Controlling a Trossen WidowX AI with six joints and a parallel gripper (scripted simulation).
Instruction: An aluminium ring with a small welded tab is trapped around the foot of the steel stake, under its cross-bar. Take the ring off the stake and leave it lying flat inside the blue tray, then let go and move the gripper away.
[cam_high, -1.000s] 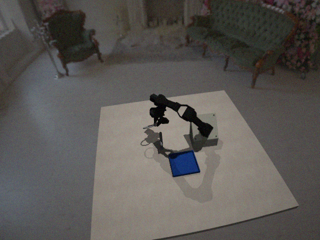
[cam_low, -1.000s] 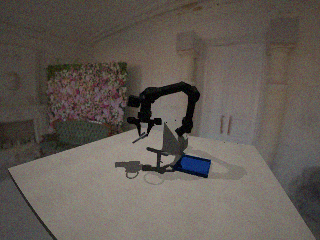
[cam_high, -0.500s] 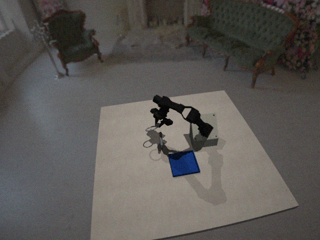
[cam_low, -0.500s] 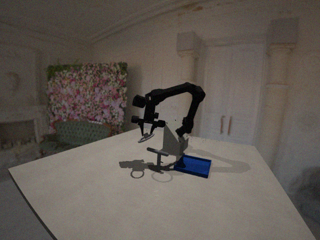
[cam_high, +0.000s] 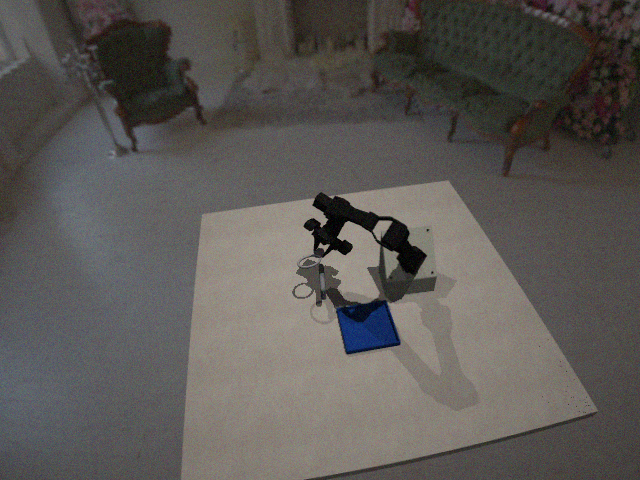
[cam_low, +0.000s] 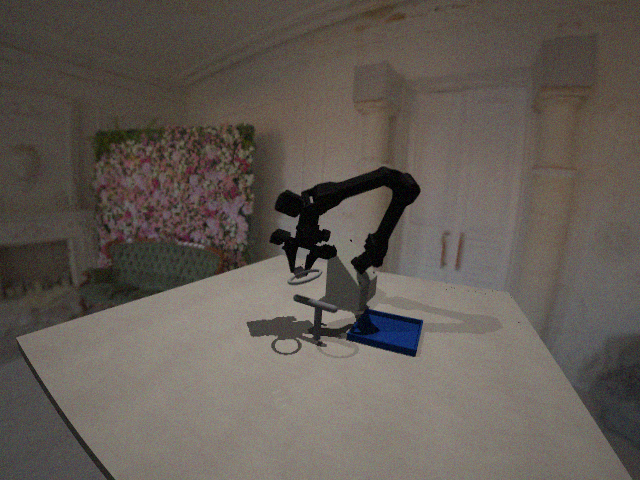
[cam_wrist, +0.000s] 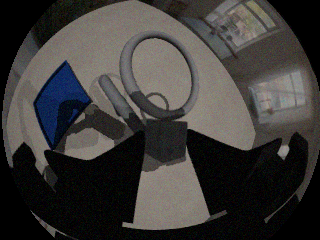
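You're looking at what seems a grand old sitting room: well beyond the claw and bench stand a green tufted sofa, matching armchair, stone columns and a pink flower wall.

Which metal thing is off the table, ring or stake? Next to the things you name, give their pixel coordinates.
The grey aluminium ring (cam_high: 308, 267) (cam_low: 305, 282) (cam_wrist: 126, 67), in the black end effector (cam_high: 320, 253) (cam_low: 300, 270) (cam_wrist: 164, 135); the grey T-shaped steel stake (cam_high: 322, 281) (cam_low: 317, 322) (cam_wrist: 114, 94) stands on it.

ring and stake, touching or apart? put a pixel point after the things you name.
Apart. The exterior view shows it: the ring (cam_high: 298, 264) (cam_low: 318, 272) (cam_wrist: 126, 65) hangs from the gripper (cam_high: 319, 252) (cam_low: 300, 271) (cam_wrist: 164, 135) above the stake's (cam_high: 322, 283) (cam_low: 317, 325) (cam_wrist: 114, 94) cross-bar, with a visible gap between them.
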